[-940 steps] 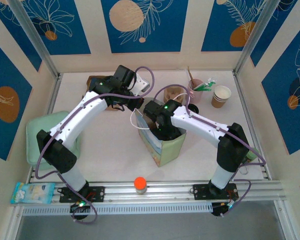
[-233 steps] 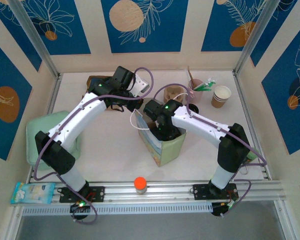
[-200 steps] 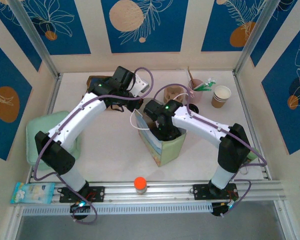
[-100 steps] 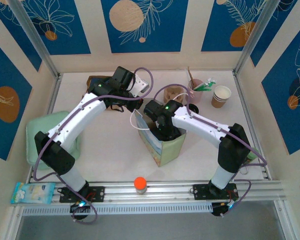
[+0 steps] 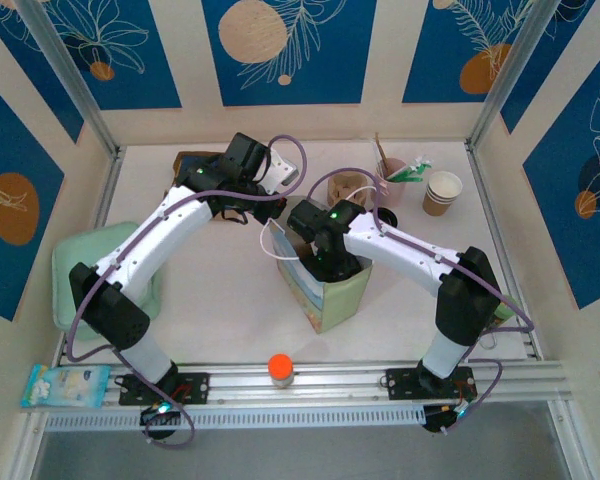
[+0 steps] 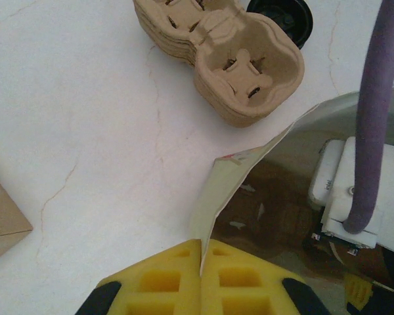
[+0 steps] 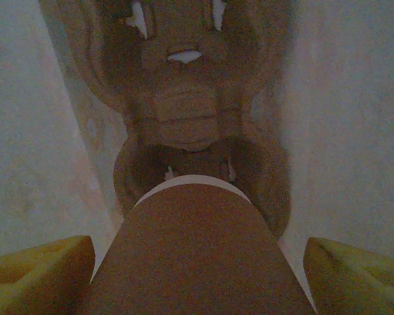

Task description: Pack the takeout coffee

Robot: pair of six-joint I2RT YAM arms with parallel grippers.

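Coffee cup [image 7: 197, 230] is clamped between the wide-set fingers of the right gripper [image 7: 197, 262], down inside the green bag [image 5: 332, 297]. Its lower end is seen just over a socket of the cardboard carrier [image 7: 184, 111] lying at the bag's bottom. The bag's rim [image 6: 224, 187] is pinched by the left gripper [image 6: 201, 252], jaws pressed together on it. A stack of spare carriers [image 6: 230, 56] is seen on the table [image 6: 85, 98] near the bag.

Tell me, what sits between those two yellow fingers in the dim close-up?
A brown paper cup, in the right wrist view; the right gripper holds it above a cardboard carrier.
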